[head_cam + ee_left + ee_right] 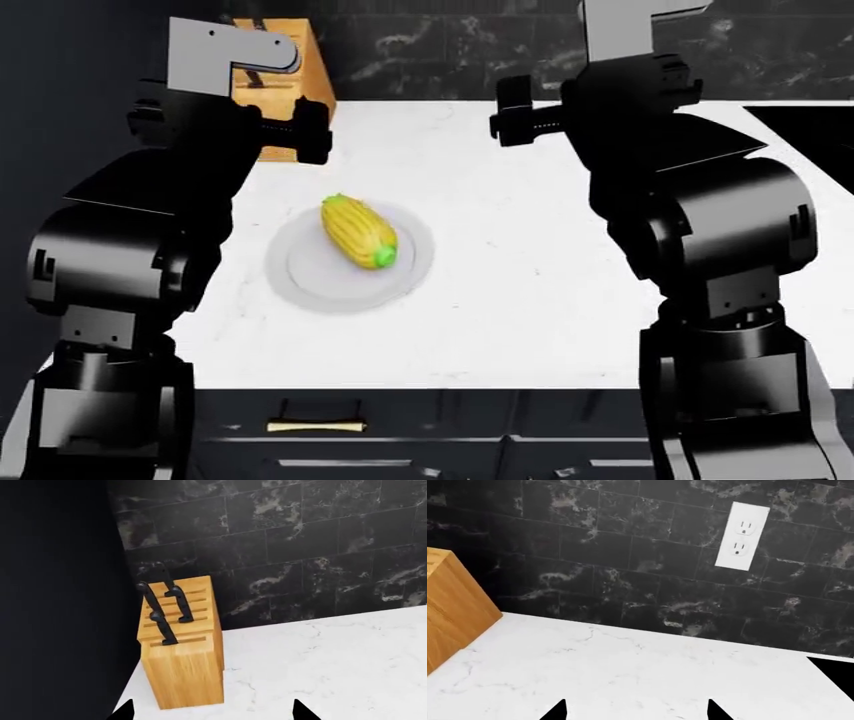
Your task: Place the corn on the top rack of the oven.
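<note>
The plump yellow corn (358, 232) with green tips lies on the round grey plate (296, 270), long axis diagonal, nearer the spread, empty left gripper (212, 711) than the likewise spread right gripper (637, 711).

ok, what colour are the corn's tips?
Bright green, on a yellow cob; the corn lies on a grey plate. Head view shows it best.
</note>
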### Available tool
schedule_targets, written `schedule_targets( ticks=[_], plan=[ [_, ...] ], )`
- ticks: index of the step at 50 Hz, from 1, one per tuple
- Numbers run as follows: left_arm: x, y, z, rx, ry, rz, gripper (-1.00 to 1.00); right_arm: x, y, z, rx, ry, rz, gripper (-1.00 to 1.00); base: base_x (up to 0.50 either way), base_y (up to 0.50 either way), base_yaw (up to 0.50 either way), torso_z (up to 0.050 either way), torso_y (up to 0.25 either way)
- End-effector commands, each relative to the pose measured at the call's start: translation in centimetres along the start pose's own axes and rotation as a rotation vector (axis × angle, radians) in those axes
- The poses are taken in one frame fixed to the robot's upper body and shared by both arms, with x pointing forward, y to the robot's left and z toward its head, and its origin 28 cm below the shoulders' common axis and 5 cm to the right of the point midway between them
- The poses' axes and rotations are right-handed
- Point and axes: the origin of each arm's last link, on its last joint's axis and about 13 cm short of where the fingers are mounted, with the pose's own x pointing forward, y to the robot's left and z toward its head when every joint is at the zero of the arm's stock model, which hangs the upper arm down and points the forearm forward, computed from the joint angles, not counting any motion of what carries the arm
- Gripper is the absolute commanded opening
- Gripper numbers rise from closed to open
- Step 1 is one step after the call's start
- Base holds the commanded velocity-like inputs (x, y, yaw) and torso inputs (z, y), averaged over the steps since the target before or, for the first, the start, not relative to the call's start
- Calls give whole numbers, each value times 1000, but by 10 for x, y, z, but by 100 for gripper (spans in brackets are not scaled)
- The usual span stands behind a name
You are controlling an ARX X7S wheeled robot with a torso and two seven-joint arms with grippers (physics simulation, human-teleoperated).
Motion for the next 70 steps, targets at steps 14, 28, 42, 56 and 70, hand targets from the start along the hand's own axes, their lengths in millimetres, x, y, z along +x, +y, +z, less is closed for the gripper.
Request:
schedule_targets(
  ticks=[14, 28, 42, 56, 70],
  plan=[
    [0, 1, -2, -3, 0, 5, 100, 1, 1, -2, 6, 11, 10, 100, 456, -1, 0, 0, 0],
    [-2, 3, -2, -5, 3, 9, 100, -7, 9, -1, -40, 70, 86, 100, 0, 0, 0, 0, 1],
    [-3, 4, -1, -9, -2, 11, 100, -23, 22, 3, -87, 128, 186, 100, 0, 0, 0, 0, 0],
    [-4, 3, 1, -35, -11, 5, 100, -52, 49, 8, -176, 118, 338, 100, 0, 0, 0, 0, 0],
    [-3, 3, -2, -28, -7, 4, 100, -69, 76, -2, -256, 141, 461, 100, 0, 0, 0, 0, 0]
  ],
)
